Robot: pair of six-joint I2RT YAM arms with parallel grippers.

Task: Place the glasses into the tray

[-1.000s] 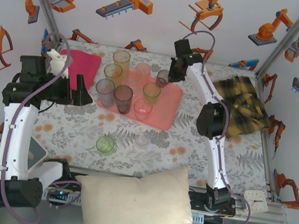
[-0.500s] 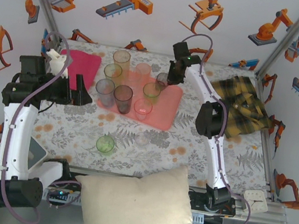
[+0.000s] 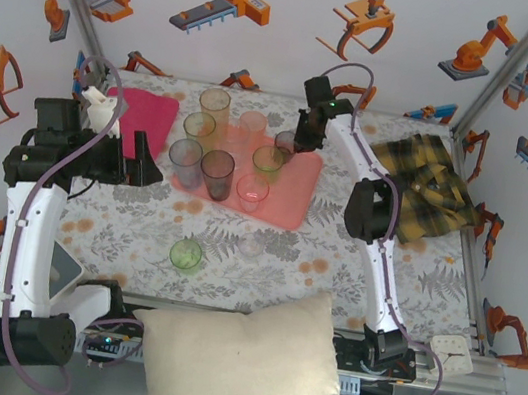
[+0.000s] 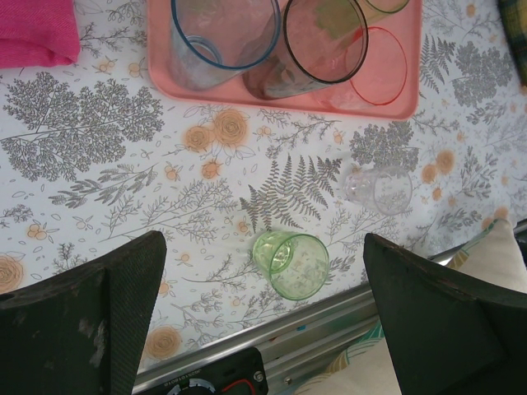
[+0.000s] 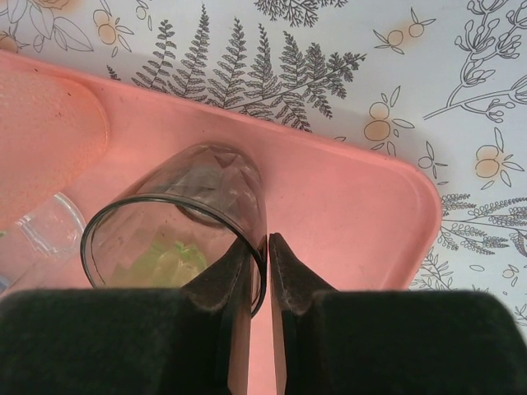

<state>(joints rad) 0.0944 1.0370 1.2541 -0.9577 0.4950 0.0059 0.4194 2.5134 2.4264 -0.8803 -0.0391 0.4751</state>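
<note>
The salmon-pink tray [image 3: 298, 178] lies at the table's middle back with several glasses upright on it. My right gripper [image 3: 299, 141] is at its far edge. Its jaws [image 5: 260, 240] straddle the rim of a smoky glass [image 5: 177, 239] that rests on the tray [image 5: 346, 197]; they are parted a little, with a thin slit beside the wall. A green glass [image 3: 185, 254] and a clear one [image 3: 253, 247] stand upright on the tablecloth. My left gripper [image 3: 144, 159] hangs open, high above the green glass [image 4: 292, 262].
A magenta cloth [image 3: 146, 112] lies back left and a plaid cloth [image 3: 428, 185] back right. A cream pillow [image 3: 246, 367] covers the near edge. In the left wrist view, a blue-rimmed glass [image 4: 222, 37] and a smoky one [image 4: 317, 45] crowd the tray's near rim [image 4: 222, 93].
My right gripper has shifted slightly left at the tray's far edge and its jaws have eased apart around the smoky glass's rim. The left arm has not moved.
</note>
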